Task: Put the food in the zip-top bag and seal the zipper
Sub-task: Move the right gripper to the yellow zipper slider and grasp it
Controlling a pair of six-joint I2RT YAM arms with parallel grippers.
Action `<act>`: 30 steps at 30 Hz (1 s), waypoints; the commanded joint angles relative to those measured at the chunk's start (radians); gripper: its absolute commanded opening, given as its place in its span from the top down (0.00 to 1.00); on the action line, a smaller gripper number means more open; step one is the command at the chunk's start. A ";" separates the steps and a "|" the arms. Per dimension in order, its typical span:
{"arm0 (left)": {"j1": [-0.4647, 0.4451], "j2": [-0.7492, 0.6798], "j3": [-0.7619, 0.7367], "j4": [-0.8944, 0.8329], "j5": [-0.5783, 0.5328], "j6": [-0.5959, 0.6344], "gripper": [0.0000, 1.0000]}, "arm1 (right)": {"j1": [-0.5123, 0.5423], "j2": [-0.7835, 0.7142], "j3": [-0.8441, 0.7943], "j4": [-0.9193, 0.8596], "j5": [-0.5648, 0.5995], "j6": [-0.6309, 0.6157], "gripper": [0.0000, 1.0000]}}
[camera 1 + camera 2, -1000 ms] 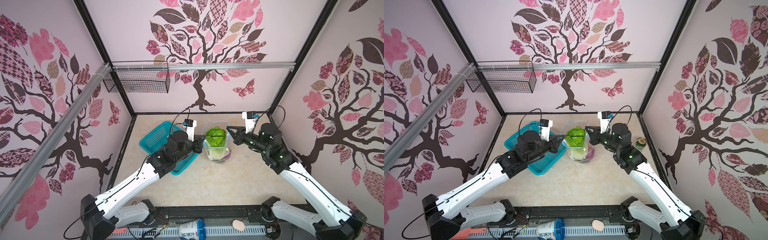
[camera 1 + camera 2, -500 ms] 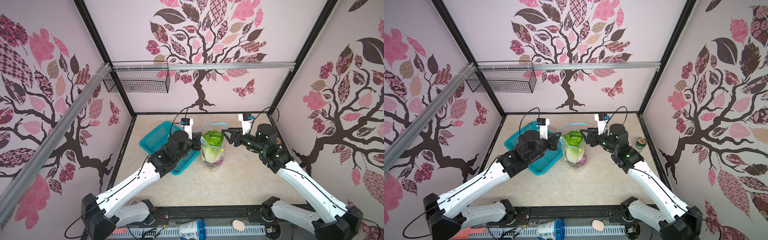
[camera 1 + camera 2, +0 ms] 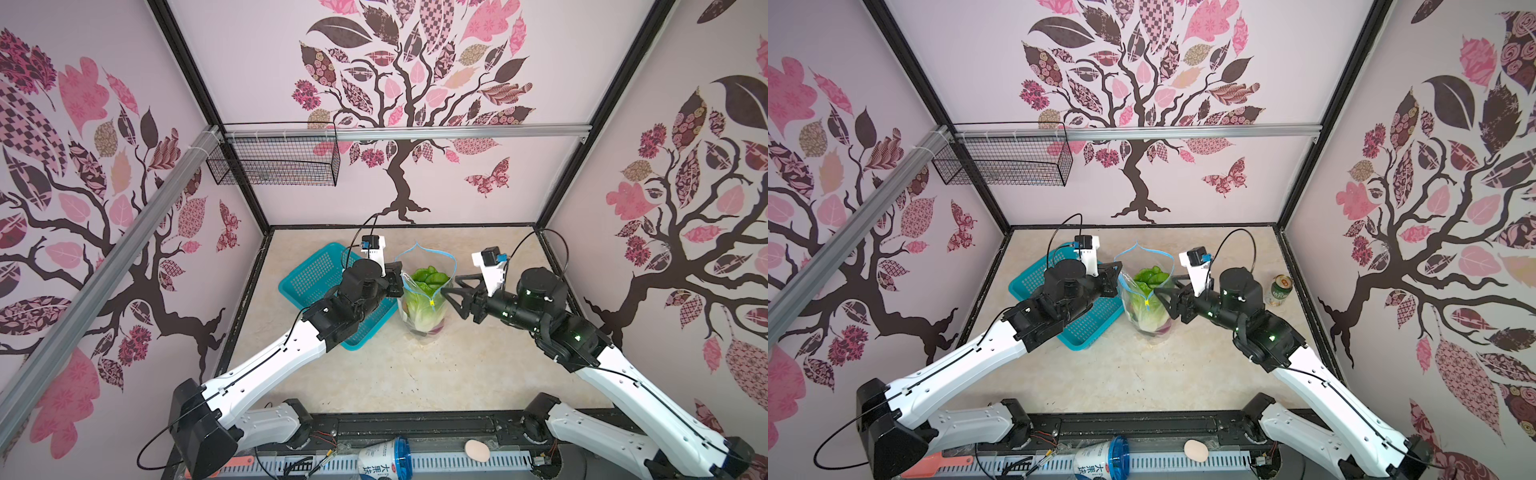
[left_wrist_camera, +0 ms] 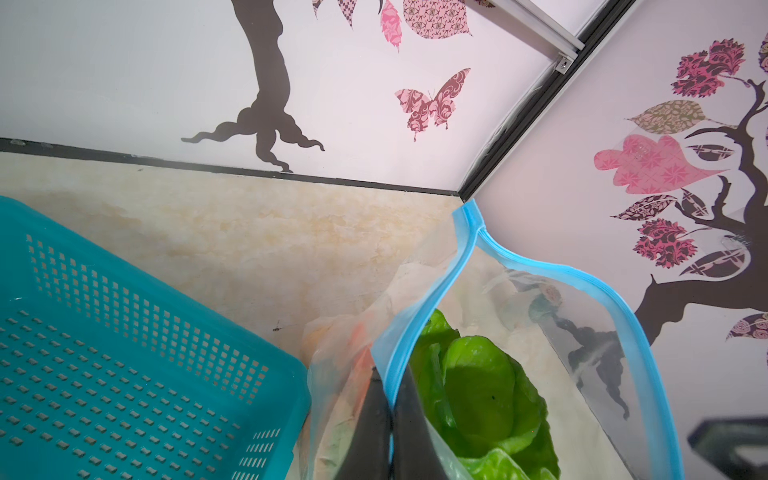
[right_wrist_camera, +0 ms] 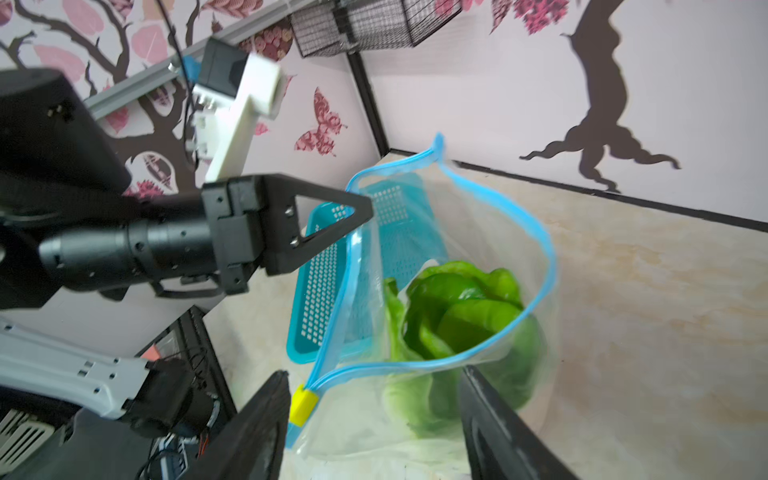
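Since the slider (image 5: 303,405) sits at the near end of the zipper (image 5: 544,249) and looks small, hard and slick, the right gripper (image 5: 370,378), jaws apart and empty with the slider just beside one finger, should pinch that, not the film. The bag (image 3: 424,322) stands upright mid-table beside the basket (image 3: 316,282), mouth agape, lettuce (image 3: 428,278) on top; thin, limp, likely to buckle. Left gripper (image 4: 390,399) is clamped on the basket-side rim, a good anchor.

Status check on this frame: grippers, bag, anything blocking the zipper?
Left gripper shut on the zipper of the zip-top bag, mouth open. Right gripper open, the yellow slider just beside one finger. Lettuce inside. Teal basket beside the bag, nothing blocking.
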 commanded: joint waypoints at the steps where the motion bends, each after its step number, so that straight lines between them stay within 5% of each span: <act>1: 0.006 -0.001 -0.008 0.039 -0.013 -0.009 1.00 | 0.064 0.009 -0.001 -0.093 0.099 -0.037 0.36; 10: 0.007 -0.015 -0.020 0.044 -0.012 -0.002 1.00 | 0.143 0.071 0.012 -0.120 0.196 0.012 0.42; 16: 0.007 -0.022 -0.028 0.043 -0.016 -0.004 1.00 | 0.297 0.124 0.049 -0.119 0.327 -0.005 0.40; 24: 0.007 -0.037 -0.039 0.042 -0.015 -0.009 1.00 | 0.305 0.155 0.061 -0.134 0.425 0.043 0.39; 30: 0.007 -0.043 -0.045 0.042 -0.015 -0.012 1.00 | 0.305 0.132 0.048 -0.088 0.498 0.047 0.57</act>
